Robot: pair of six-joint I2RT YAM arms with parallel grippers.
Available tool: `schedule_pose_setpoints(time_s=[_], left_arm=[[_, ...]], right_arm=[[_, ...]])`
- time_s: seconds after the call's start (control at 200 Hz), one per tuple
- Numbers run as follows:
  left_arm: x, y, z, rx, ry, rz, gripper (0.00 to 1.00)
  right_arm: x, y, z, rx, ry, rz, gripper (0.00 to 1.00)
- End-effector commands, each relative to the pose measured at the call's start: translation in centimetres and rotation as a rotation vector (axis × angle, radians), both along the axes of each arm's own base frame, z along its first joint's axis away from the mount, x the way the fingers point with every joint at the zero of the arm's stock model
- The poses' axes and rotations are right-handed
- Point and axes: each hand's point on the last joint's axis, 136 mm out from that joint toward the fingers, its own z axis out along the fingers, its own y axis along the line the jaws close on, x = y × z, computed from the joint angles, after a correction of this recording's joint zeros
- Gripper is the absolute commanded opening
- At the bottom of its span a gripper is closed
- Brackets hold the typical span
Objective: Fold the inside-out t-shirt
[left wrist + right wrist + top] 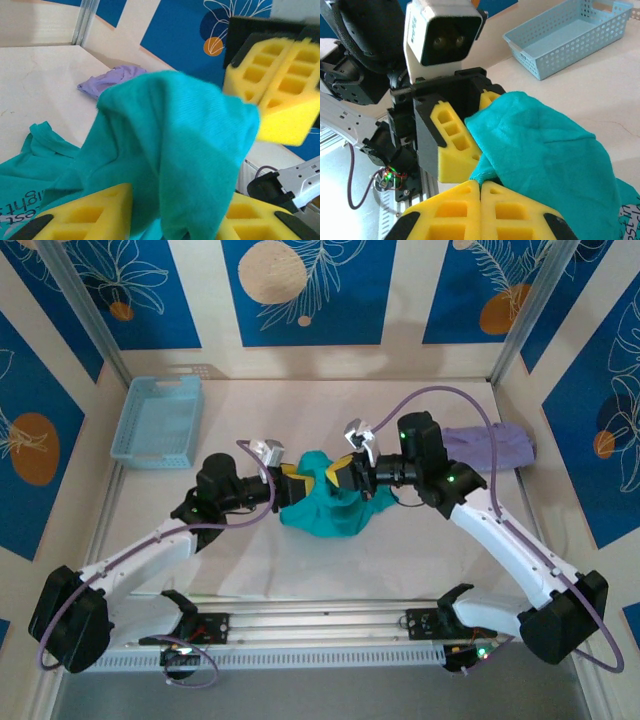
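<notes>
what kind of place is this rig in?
Probably a lab test cell, not a home: a table boxed in by metal-framed printed blue panels, a left arm and right arm mounted on a rail, and props set out: t-shirt, basket.

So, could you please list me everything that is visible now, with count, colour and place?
t-shirt: one, teal-green, bunched mid-table, lifted between both pincers
garment: one, pale lavender, crumpled, far right
basket: one, light blue, far left
table: one, pale beige, under everything
left pincer: one, yellow, open, cloth draped between
right pincer: one, yellow, shut on the t-shirt
arms: two, black and white, from the near edge
</notes>
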Motion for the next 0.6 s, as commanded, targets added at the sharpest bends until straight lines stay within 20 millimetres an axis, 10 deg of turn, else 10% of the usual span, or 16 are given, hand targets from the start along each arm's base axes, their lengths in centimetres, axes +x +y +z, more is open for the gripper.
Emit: schedule_pose_setpoints(time_s=[0.0,0.595], left_arm=[[0.5,0.2,-0.9,0.027,-0.013,0.014,0.39],[-0.5,-1.0,-3.2,0.006,-0.006,-0.09,0.68]], right_arm=[[-0.1,-0.6,0.1,-0.034,0.078,-0.028,0.0],[2.3,-1.6,0.8,0.014,0.139,-0.095,0.0]])
